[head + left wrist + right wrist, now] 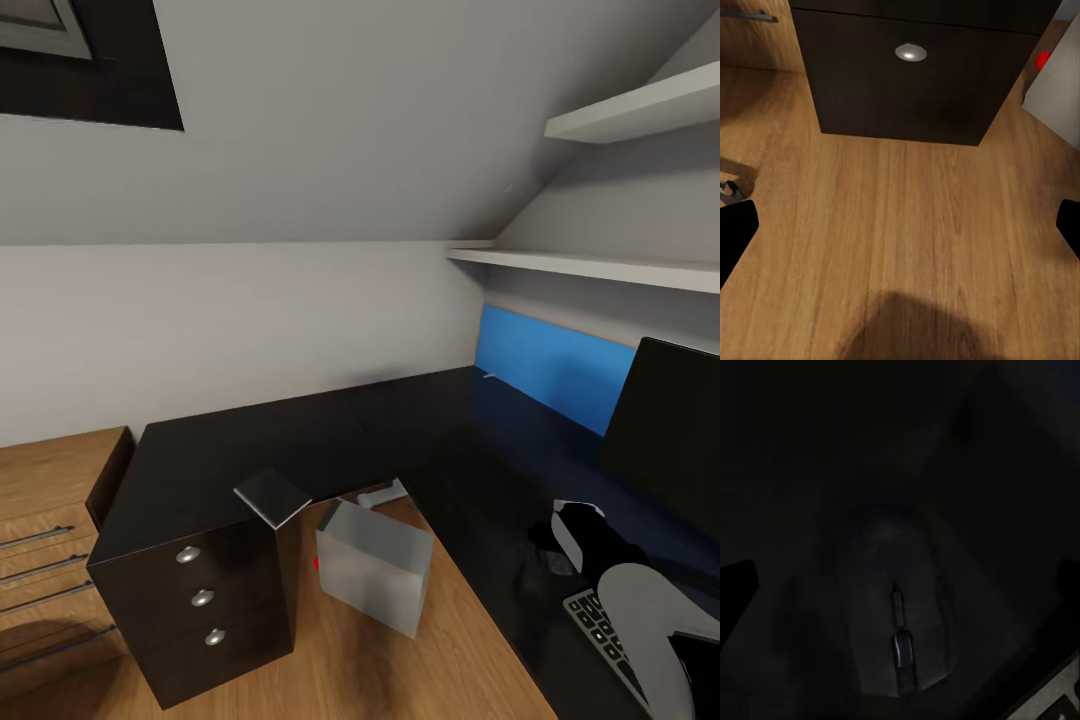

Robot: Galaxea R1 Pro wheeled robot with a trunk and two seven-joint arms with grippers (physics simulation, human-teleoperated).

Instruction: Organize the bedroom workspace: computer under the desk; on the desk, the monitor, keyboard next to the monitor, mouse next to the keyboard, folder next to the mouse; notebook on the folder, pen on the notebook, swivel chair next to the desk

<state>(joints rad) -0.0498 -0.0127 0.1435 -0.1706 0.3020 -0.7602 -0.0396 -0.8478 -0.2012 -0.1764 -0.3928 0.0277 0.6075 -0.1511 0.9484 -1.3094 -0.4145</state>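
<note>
The black L-shaped desk point(300, 430) fills the middle of the head view. On its right part stand the dark monitor point(665, 430) and, nearer me, the keyboard point(600, 620). My right gripper point(552, 545) hangs low over the desk just left of the keyboard. The right wrist view shows it open point(900, 585), its fingers point(739, 585) apart on either side of a dark mouse point(896, 622) lying on the desk below. The grey computer tower point(372, 565) stands on the floor in front of the desk's inner corner. My left gripper point(900, 225) is open over bare wooden floor.
A black drawer unit point(205, 600) with round knobs point(911, 52) stands under the desk's left end. A flat dark grey item point(272, 495) rests tilted on its corner. A wooden dresser point(50, 530) is at far left. White shelves point(600, 265) and a blue panel point(545, 365) line the right wall.
</note>
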